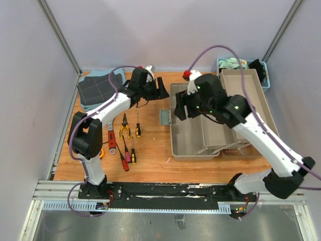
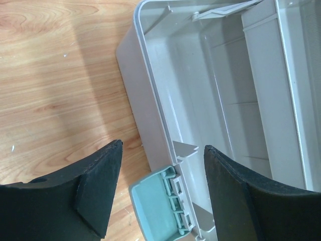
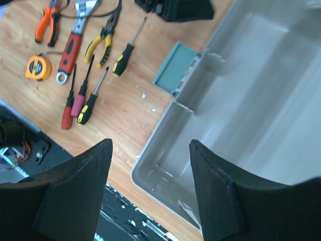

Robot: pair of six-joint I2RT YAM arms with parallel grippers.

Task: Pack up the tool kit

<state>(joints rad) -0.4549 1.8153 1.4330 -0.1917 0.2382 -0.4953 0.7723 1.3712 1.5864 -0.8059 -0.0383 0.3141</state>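
The grey-beige toolbox (image 1: 193,143) stands open at the right of the table, its teal latch (image 1: 165,117) hanging on the left wall. My left gripper (image 1: 163,91) is open and empty, hovering just left of the box's far-left corner; its wrist view shows the box wall (image 2: 150,105) and latch (image 2: 158,208) between the fingers (image 2: 100,191). My right gripper (image 1: 180,111) is open and empty above the box's left part (image 3: 235,100). Yellow pliers (image 3: 103,35), red-handled wrench (image 3: 71,47), orange pliers (image 3: 46,22), orange tape measure (image 3: 38,67) and several screwdrivers (image 3: 80,98) lie on the table left of the box.
A blue basket (image 1: 223,64) with cloths stands at the back right behind the box's tray. A folded dark grid cloth (image 1: 98,88) lies at the back left. The black base rail (image 1: 165,193) runs along the near edge.
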